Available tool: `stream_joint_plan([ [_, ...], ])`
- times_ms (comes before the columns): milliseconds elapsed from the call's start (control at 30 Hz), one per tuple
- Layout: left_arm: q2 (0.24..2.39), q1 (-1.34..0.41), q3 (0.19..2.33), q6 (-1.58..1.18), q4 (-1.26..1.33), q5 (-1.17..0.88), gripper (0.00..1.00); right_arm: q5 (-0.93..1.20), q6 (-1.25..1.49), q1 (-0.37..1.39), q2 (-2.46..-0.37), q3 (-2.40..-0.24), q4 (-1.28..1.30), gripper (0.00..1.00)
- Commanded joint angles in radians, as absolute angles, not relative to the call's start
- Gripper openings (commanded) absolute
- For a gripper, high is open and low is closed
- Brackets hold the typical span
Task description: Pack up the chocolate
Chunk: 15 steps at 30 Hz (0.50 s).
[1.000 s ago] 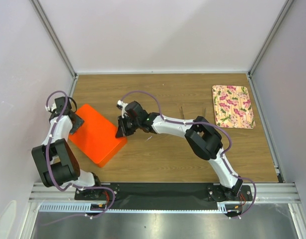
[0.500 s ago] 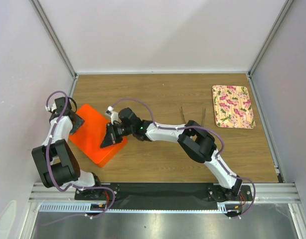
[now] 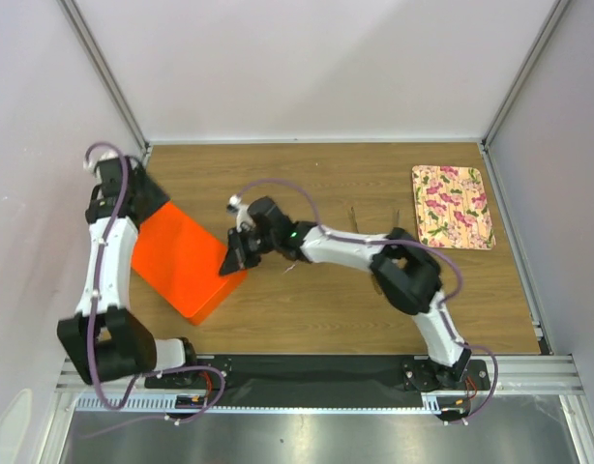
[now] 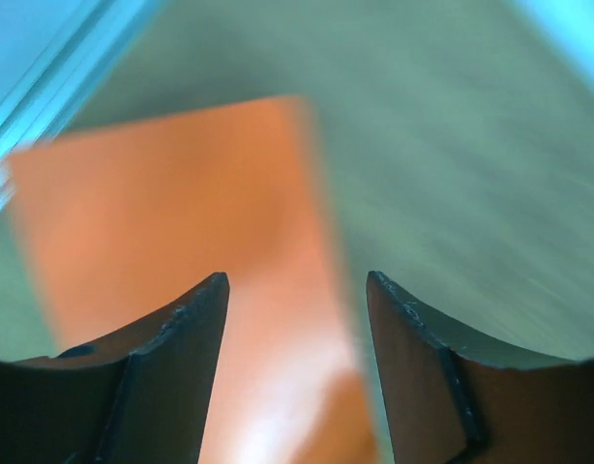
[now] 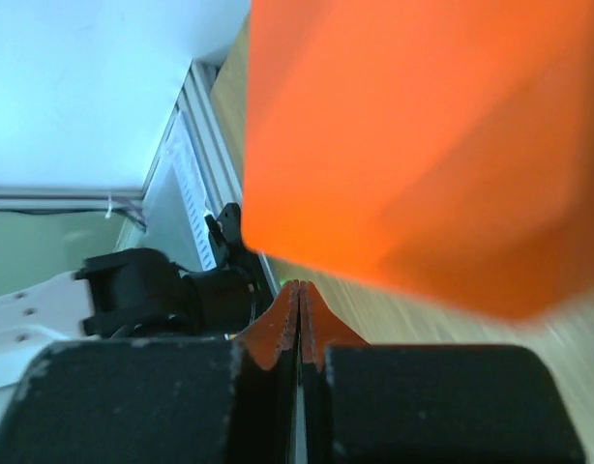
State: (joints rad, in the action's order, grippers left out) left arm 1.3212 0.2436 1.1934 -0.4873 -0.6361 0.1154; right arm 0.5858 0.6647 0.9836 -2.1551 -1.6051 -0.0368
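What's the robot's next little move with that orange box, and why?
Probably the right hand should back off the flat orange rectangular box. Its fingers are shut, tips at the box's right edge, holding nothing. The left hand hangs open over the far corner, empty. The box lies flat on the wooden table and looks closed, and no chocolate shows anywhere.

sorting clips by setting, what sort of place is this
Probably a lab test cell for robots, not a home or shop. A wooden tabletop is boxed in by plain white panels on metal framing, and the left arm and right arm are bolted to a rail at its near edge.
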Motion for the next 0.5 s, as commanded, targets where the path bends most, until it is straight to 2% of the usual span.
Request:
stream_joint_plan([
  [0, 1.198, 0.013, 1.345, -0.382, -0.62, 0.026, 0.66, 0.447, 0.504, 0.924, -1.845, -1.566, 0.119, 0.07],
  [33, 1.189, -0.036, 1.362, -0.383, -0.635, 0.034, 0.66, 0.377, 0.488, 0.907, -1.797, -1.481, 0.135, 0.2],
  [133, 1.1, -0.167, 1.329, -0.374, -0.585, -0.041, 0.68, 0.264, 0.419, 0.796, -1.614, -1.347, 0.13, 0.47],
  [200, 1.049, -0.248, 1.255, -0.368, -0.502, -0.09, 0.75, 0.229, 0.391, 0.717, -1.548, -1.295, 0.207, 0.58],
  [300, 0.957, -0.32, 1.169, -0.364, -0.416, -0.145, 0.84, 0.042, 0.318, 0.692, -1.412, -1.289, 0.339, 0.85],
  [333, 0.944, -0.337, 1.155, -0.364, -0.405, -0.158, 0.88, -0.054, 0.314, 0.692, -1.379, -1.286, 0.362, 0.99],
  [367, 0.927, -0.348, 1.143, -0.365, -0.397, -0.176, 0.99, -0.096, 0.325, 0.69, -1.317, -1.278, 0.394, 1.0],
  [467, 0.923, -0.406, 1.109, -0.364, -0.388, -0.225, 1.0, -0.213, 0.368, 0.681, -1.212, -1.244, 0.437, 1.0],
])
